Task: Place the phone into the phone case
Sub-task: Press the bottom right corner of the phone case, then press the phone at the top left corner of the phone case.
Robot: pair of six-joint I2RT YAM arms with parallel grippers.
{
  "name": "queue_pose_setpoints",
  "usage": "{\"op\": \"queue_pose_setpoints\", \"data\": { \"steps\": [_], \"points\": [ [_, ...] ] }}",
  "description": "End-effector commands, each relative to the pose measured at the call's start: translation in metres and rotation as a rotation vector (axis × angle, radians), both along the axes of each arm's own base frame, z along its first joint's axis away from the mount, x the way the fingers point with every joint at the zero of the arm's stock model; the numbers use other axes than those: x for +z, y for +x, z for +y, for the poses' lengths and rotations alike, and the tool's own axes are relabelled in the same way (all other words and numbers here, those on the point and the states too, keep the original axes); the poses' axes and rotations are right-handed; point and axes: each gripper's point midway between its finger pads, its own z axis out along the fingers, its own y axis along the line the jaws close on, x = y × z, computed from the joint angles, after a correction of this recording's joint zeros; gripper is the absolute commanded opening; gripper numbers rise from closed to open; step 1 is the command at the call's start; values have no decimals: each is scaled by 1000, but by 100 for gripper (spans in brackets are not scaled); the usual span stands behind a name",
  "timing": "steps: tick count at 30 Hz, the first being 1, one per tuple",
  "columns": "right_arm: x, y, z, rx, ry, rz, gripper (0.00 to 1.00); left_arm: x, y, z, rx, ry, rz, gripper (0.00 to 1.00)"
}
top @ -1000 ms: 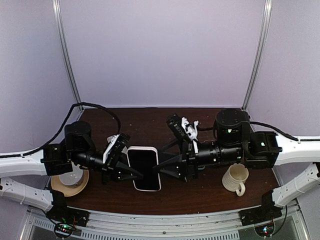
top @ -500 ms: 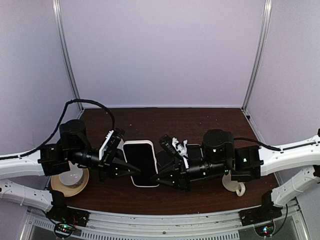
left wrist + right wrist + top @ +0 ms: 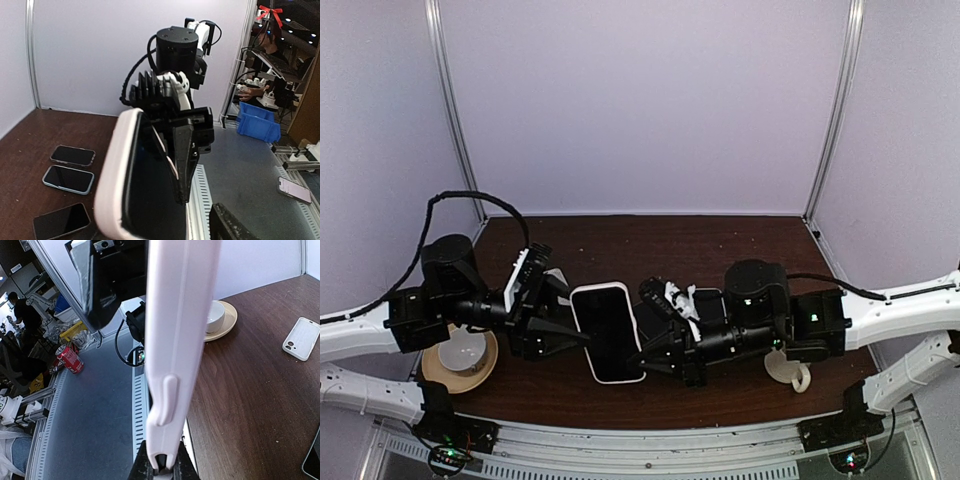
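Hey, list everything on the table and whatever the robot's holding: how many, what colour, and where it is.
cased phone: one, black screen in a white case, held off the table between the arms
face-up phones: three, dark screens, flat in a row on the table
face-down phone: one, white, flat on the table
cup: one, white, on the saucer
saucer: one, tan, front left of the table
mug: one, cream, front right, partly under the right arm
table: one, dark brown
left fingers: one pair, black, open beside the phone's left edge
right fingers: one pair, black, shut on the case's edge
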Motion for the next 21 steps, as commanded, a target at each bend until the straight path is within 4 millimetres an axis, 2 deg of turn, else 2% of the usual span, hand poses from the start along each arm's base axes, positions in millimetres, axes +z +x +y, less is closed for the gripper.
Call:
{"op": "queue_pose_setpoints", "data": {
  "steps": [1,9,12,13,21],
  "points": [
    [56,-7,-5,40,141,-56,0,39,16,11,120,-82,-128,60],
    [57,-11,-6,65,128,-68,0,56,14,11,114,-93,-145,27],
    [57,-11,-7,63,126,-70,0,58,14,8,98,-89,-141,2],
    [58,-11,-8,61,126,-73,0,58,14,7,94,-83,-137,0],
    [57,-6,-15,24,108,-97,0,51,13,5,84,-63,-135,0]
  ]
}}
